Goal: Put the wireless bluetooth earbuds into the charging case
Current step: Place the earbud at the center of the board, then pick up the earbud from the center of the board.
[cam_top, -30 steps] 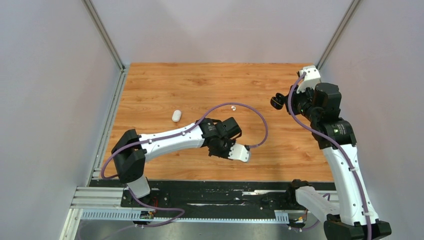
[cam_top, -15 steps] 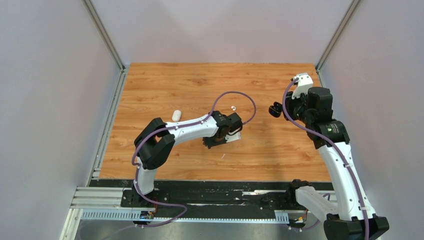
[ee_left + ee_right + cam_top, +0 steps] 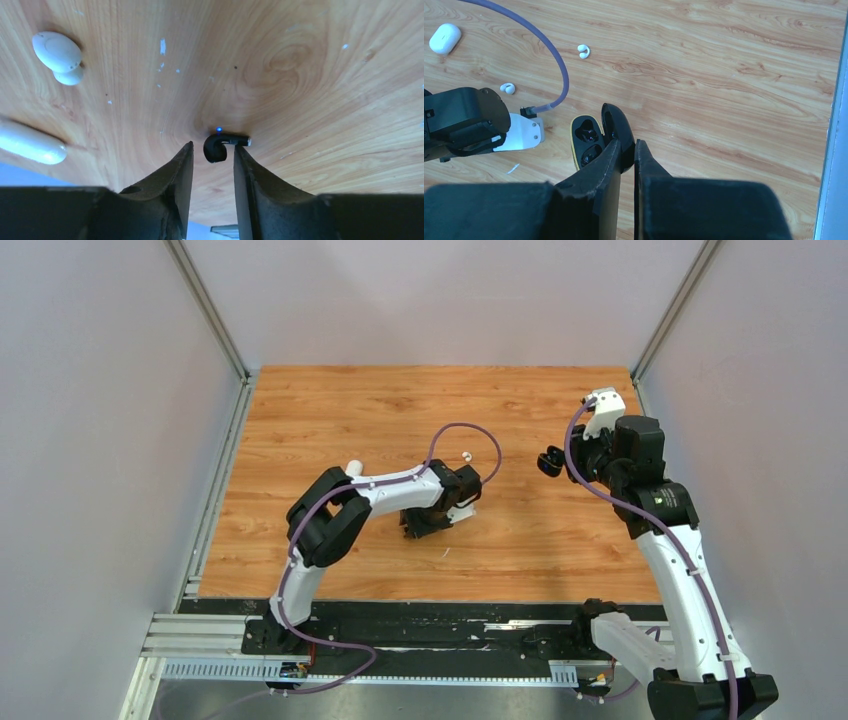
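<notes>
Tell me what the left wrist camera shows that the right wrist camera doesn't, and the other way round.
Only the left wrist view: a black earbud with a blue light, lying between the open fingers of the left pincer. Only the right wrist view: the right pincer clamped on the lid of the open black charging case, a white case farther off, and a purple cable. Both: the wooden table with a white earbud lying on it, though I can't tell whether it's the same one.

white case (image 3: 352, 467) half hidden, behind left arm (image 3: 385, 492)
</notes>
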`<state>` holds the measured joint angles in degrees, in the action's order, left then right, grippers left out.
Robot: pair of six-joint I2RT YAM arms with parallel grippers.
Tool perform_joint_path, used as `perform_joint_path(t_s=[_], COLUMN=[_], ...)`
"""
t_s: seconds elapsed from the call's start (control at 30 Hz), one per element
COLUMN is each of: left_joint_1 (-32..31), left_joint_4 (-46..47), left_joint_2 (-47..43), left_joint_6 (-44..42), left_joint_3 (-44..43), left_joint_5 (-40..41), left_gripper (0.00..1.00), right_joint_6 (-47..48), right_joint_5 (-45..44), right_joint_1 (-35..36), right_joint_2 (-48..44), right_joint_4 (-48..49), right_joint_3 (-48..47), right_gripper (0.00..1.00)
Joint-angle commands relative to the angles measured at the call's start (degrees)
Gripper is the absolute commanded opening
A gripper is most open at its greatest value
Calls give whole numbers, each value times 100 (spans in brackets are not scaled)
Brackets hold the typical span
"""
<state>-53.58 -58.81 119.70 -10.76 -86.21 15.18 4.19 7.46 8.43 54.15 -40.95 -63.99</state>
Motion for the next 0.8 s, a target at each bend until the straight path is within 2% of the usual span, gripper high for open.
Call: perform_joint_path(t_s=[0.0, 0.13, 0.3, 0.4, 0.43, 0.63, 0.77], left_joint_1=[193, 752, 1479, 1651, 1654, 1657, 1658], left_joint_4=[284, 1102, 3354, 4342, 4676, 5214, 6542], left_joint_2=[-396, -1555, -3305, -4190, -4292, -4361, -4375], left_joint_6=[266, 395, 739, 748, 741, 996, 963], left_joint_3=[-153, 423, 2552, 3486, 3811, 4461, 5303], left_joint_5=[-570, -1387, -2797, -3170, -3289, -3280, -3431], left_gripper=[43, 49, 53, 54, 54, 49, 44], right_joint_6=[59, 112, 247, 397, 470, 765, 755], right_joint_5=[-81, -100, -51, 43, 93, 344, 503], right_joint_1=[-31, -33, -30, -31, -33, -33, -31], right_joint_2=[-91, -27, 111, 216, 263, 448, 336], right_joint_4=[-12, -102, -134, -140, -138, -77, 191], right_joint_3=[-154, -205, -290, -368, -388, -385, -179], right_gripper=[0, 0, 0, 0, 0, 0, 0])
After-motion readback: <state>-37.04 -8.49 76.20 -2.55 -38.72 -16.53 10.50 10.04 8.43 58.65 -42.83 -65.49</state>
